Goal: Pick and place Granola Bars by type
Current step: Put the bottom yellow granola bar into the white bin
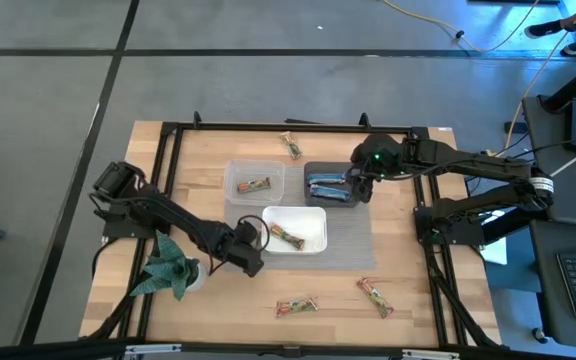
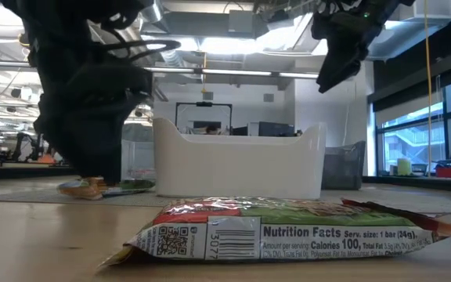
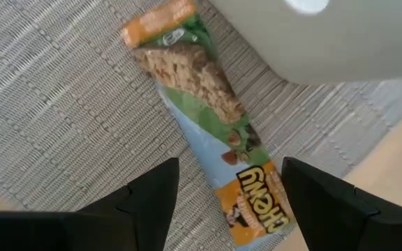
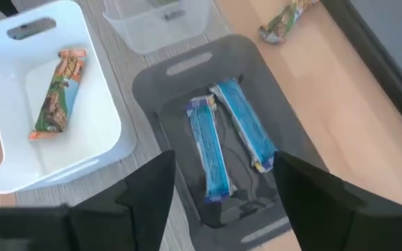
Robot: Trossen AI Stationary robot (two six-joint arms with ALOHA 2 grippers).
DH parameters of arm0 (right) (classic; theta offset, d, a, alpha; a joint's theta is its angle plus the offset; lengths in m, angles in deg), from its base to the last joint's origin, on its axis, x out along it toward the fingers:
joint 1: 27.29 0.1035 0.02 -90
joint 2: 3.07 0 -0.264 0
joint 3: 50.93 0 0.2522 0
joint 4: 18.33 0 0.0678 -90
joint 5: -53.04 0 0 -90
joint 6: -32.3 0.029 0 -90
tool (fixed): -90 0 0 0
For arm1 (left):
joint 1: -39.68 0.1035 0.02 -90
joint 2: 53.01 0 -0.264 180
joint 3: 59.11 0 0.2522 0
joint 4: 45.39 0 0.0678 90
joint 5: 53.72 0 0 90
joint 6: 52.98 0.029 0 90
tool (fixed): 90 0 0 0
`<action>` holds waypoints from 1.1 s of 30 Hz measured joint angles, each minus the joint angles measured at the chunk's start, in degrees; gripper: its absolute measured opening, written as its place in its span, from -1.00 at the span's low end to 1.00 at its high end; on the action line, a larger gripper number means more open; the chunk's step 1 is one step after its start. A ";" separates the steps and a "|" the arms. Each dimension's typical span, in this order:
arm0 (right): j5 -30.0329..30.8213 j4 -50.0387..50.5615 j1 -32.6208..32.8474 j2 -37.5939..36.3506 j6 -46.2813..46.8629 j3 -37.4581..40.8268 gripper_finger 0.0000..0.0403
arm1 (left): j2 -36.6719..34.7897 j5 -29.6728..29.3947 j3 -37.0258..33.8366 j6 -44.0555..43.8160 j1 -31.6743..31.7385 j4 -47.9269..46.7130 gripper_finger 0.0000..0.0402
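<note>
Right under my left gripper [image 3: 225,192], a tan-and-green granola bar [image 3: 208,118] lies on the grey woven mat [image 3: 54,118], its near end between my spread fingers [image 3: 145,202], which hold nothing. Just beyond it stands the white tub [image 1: 313,215] with one more tan bar [image 1: 288,237] inside. The green paper plant figure [image 1: 168,268] sits close beside my left arm.

Over on the other side, my right gripper [image 4: 222,195] hovers above the dark grey tub [image 4: 159,77], fingers wide apart and empty. Two blue bars [image 4: 206,150] lie side by side in that tub, directly below the gap between the fingers. Next along is the clear tub [image 1: 238,175], holding a single tan bar [image 1: 256,184].

Farther out on the bare wood, a tan bar [image 1: 290,146] lies behind the tubs near the table's far edge, and two more, one [image 1: 296,308] and another [image 1: 375,296], lie well apart from both hands near the front edge.
</note>
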 joint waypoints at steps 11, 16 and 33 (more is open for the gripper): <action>0.00 -0.86 0.01 0.00 -0.17 0.00 0.21 | 1.05 2.73 0.04 -2.25 0.72 0.23 0.23; -0.01 -0.83 0.00 0.00 -0.28 0.00 0.21 | 1.05 2.74 0.04 -1.88 0.70 0.27 0.23; -0.02 -0.75 0.00 0.00 -1.11 0.00 0.21 | 1.03 4.73 0.04 -2.29 1.11 0.52 0.12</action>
